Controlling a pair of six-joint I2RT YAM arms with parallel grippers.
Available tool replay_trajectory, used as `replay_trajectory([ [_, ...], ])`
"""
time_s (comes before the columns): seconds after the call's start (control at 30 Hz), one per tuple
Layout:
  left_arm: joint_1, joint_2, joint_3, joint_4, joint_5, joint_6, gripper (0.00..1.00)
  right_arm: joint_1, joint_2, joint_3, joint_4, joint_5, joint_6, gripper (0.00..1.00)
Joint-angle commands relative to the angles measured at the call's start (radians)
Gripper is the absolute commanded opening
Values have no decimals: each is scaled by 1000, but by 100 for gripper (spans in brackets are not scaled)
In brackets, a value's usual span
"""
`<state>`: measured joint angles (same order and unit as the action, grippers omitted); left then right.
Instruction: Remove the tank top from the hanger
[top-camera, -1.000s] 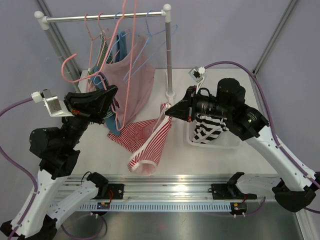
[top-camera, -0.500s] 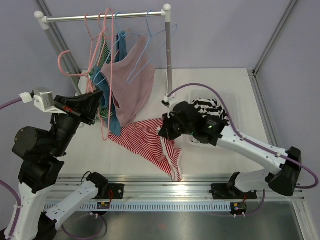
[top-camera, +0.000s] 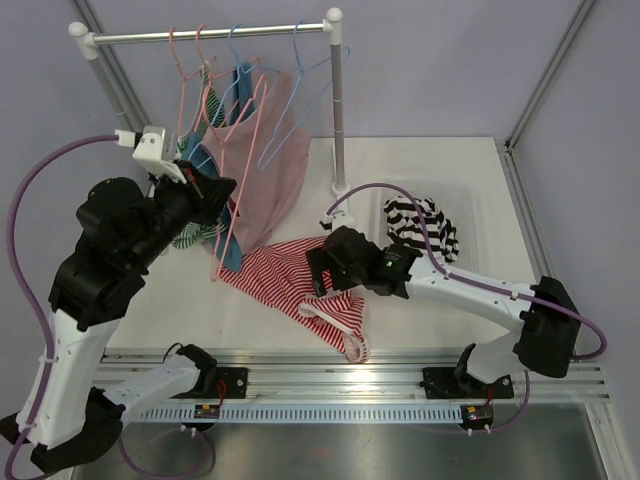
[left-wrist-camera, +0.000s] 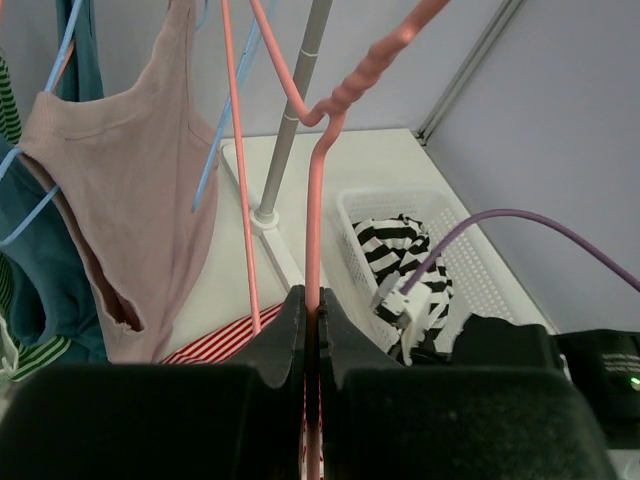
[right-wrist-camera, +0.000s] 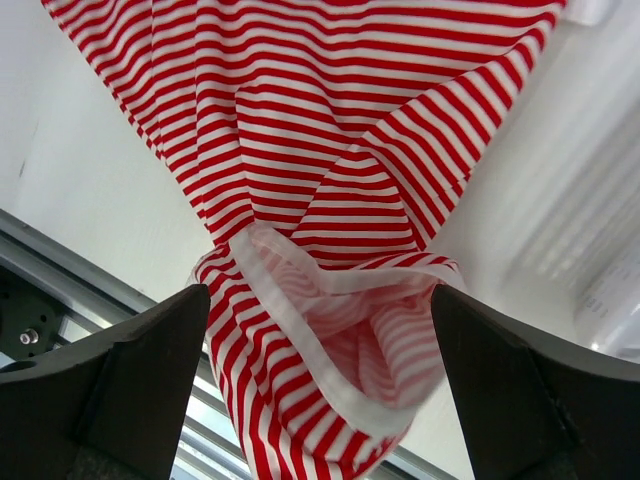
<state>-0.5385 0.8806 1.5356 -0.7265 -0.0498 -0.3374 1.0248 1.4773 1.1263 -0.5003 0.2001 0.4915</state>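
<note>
- My left gripper (left-wrist-camera: 311, 335) is pinched tight on the pink hanger (left-wrist-camera: 318, 200), whose wire rises upright from my fingers.
- The red-striped tank top (top-camera: 285, 280) lies on the table (top-camera: 170, 320), its long axis slanting from far left to near right.
- My right gripper (right-wrist-camera: 320, 305) is spread wide over its bunched near end. I can't tell whether it touches the cloth.

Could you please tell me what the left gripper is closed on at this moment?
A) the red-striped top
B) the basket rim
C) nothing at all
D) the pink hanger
D: in the left wrist view the left gripper is clamped on the wire of the pink hanger, while the red-striped top lies apart from it.
</note>
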Motion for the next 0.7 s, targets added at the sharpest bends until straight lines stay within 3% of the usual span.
replay_trajectory([
  [0.0, -2, 78, 119, -74, -12, 21, 0, 3, -115, -5, -1, 91, 7, 99],
  [0.07, 20, 145, 168, -99, -13, 27, 0, 4, -136, -11, -18, 87, 4, 99],
  [0.23, 147, 328, 386, -178, 162, 37, 0, 3, -216, -37, -37, 56, 4, 100],
  [0.4, 195, 556, 621, -278, 205, 64, 0, 3, -323, -62, -34, 24, 7, 100],
  [0.67, 298, 773, 826, -235, 396, 43, 0, 4, -440, -65, -47, -30, 9, 100],
])
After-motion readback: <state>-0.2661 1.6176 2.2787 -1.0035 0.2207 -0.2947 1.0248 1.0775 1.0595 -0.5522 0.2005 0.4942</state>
